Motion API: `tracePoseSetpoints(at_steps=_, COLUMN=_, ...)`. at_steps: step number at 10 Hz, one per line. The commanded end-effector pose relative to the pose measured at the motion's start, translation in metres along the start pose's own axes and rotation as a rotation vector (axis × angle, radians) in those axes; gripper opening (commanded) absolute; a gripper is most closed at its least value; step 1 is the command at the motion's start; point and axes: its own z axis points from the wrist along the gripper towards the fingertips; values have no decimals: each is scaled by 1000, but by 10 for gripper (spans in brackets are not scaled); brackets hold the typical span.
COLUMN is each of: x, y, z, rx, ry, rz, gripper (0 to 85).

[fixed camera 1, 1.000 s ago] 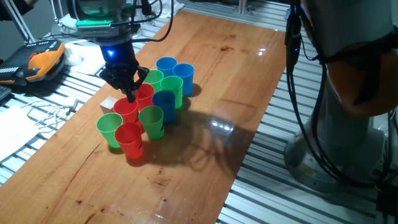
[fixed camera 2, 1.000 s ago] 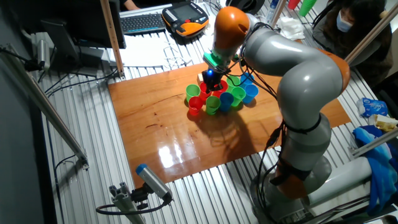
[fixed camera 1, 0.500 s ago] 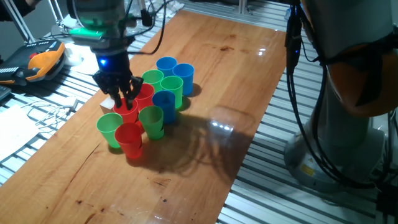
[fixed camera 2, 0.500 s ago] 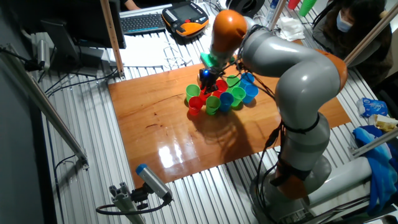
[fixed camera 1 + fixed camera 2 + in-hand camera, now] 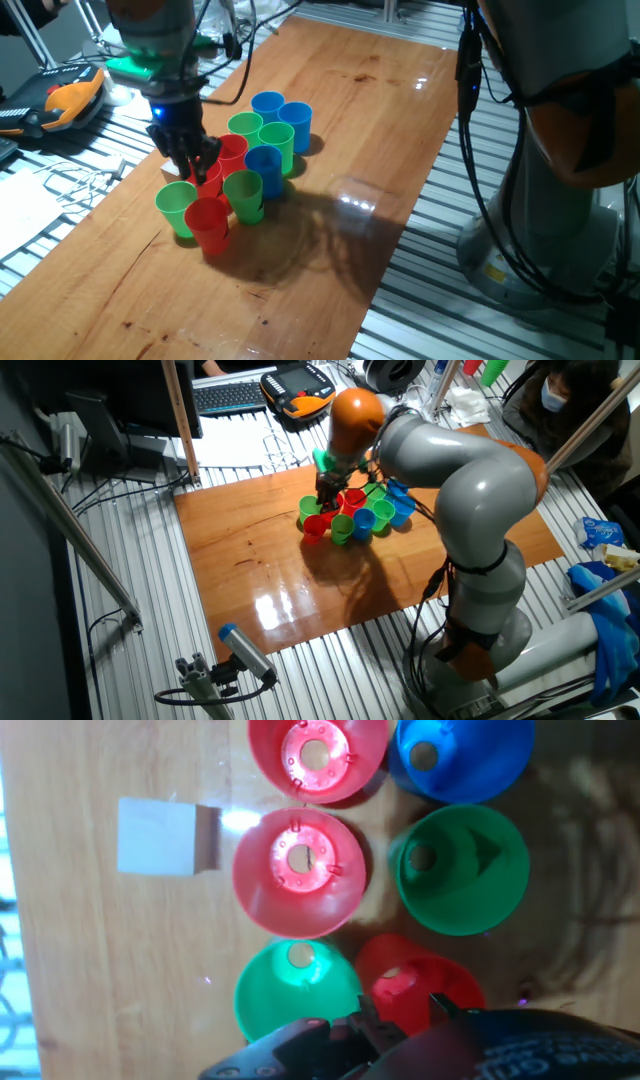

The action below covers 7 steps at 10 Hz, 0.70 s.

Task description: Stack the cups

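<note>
Several red, green and blue cups stand upright in a tight cluster on the wooden table [image 5: 330,120]. In the hand view a red cup [image 5: 298,870] lies in the middle, with a second red cup [image 5: 318,755], a blue cup [image 5: 460,755] and a green cup [image 5: 460,870] around it. Another green cup [image 5: 297,990] and a red cup [image 5: 415,982] lie nearest the fingers. My gripper [image 5: 192,165] hangs low at the cluster's left side, over a red cup [image 5: 212,178], and shows in the other fixed view [image 5: 325,498] too. Its fingers [image 5: 365,1018] stand slightly apart and hold nothing.
A small pale wooden cube [image 5: 157,837] lies on the table just left of the red cups. An orange and black pendant [image 5: 70,100] and cables lie beyond the table's left edge. The arm's base [image 5: 480,630] stands at the table's right side.
The gripper has moved left across the cluster, from above the middle red cups to its left side, and has come lower. The cups have not moved.
</note>
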Motion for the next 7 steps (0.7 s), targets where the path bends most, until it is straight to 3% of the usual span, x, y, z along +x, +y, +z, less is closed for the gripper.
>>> tracePoseSetpoints(at_steps=1, x=3, y=0, z=4, rx=-1, ry=-4, rz=12, gripper=510)
tracePoseSetpoints(at_steps=7, x=10, y=6, z=29, rx=-12, ry=-40, rz=17, gripper=510)
